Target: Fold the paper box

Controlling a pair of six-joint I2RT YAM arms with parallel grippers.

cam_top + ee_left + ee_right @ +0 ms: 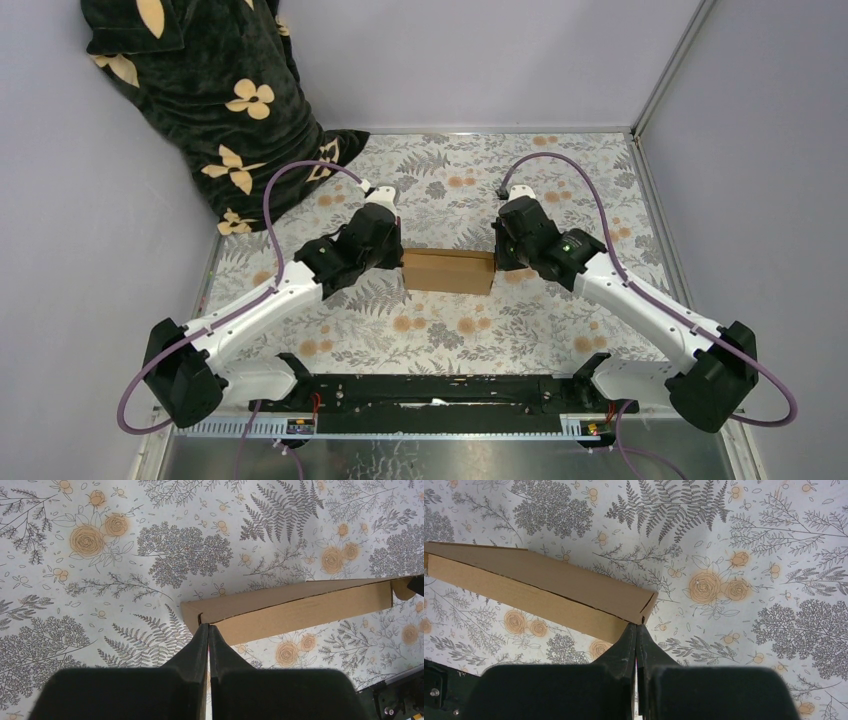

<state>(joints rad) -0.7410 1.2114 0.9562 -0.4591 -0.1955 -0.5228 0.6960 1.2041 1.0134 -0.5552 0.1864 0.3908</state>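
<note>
Up above the desk (560,330) with its fern-and-rose print, the paper box (447,270) is right in the middle: a shallow brown carton, long side running left to right. Both arms reach in towards it, one from each side.

The left end effector (208,626) has its two black fingers (190,652) pressed together with only a hairline seam between them. The tips are hard up against the left end of the box. It's the same picture on the other side. The right end effector (637,626) is closed up tight, fingers together, tips touching the box's right end. Whether either pair has a sliver of card nipped between the tips, I cannot tell from these views.

From the wrist cameras the box shows a dark seam running along its length, where the top panel meets the long side wall, and the panel sits a touch askew over that wall. At the far end in the left wrist view the corner stands slightly open.

A black rail (430,390) runs across the near edge between the two arm bases. Off in the far left corner a dark blanket (200,90) with pale flower shapes slumps against the wall (60,250) — well apart from the box
</note>
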